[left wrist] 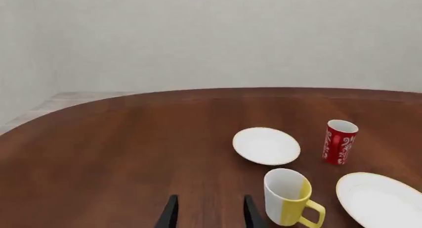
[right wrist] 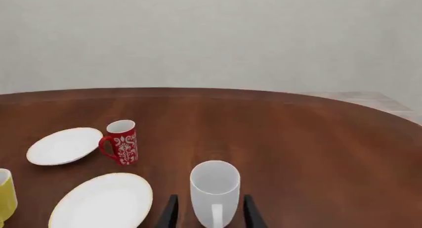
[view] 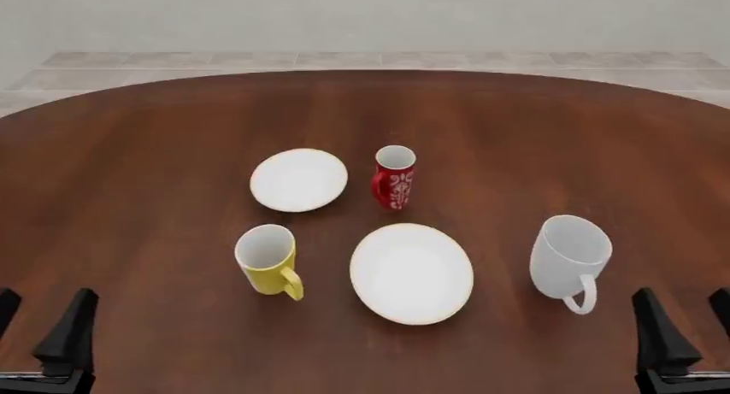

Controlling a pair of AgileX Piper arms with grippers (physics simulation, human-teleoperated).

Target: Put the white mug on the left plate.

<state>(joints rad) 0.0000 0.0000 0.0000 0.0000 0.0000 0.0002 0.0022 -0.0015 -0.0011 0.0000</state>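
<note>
The white mug (view: pixel 568 259) stands upright at the table's right, its handle toward the near edge. In the right wrist view the white mug (right wrist: pixel 215 191) sits just ahead of my open right gripper (right wrist: pixel 209 213), apart from the fingers. The left plate (view: pixel 299 179), small and plain white, lies bare left of centre. At the near right edge my right gripper (view: pixel 690 326) holds nothing. My left gripper (view: pixel 40 326) is open at the near left edge, and in its own view the left gripper (left wrist: pixel 209 215) is empty, with the left plate (left wrist: pixel 266 146) well beyond it.
A larger gold-rimmed plate (view: pixel 411 273) lies at the centre front. A red patterned mug (view: pixel 395 177) stands just right of the left plate. Near the left gripper's side stands a yellow mug (view: pixel 267 259). The brown table (view: pixel 137 155) is round-edged at the back.
</note>
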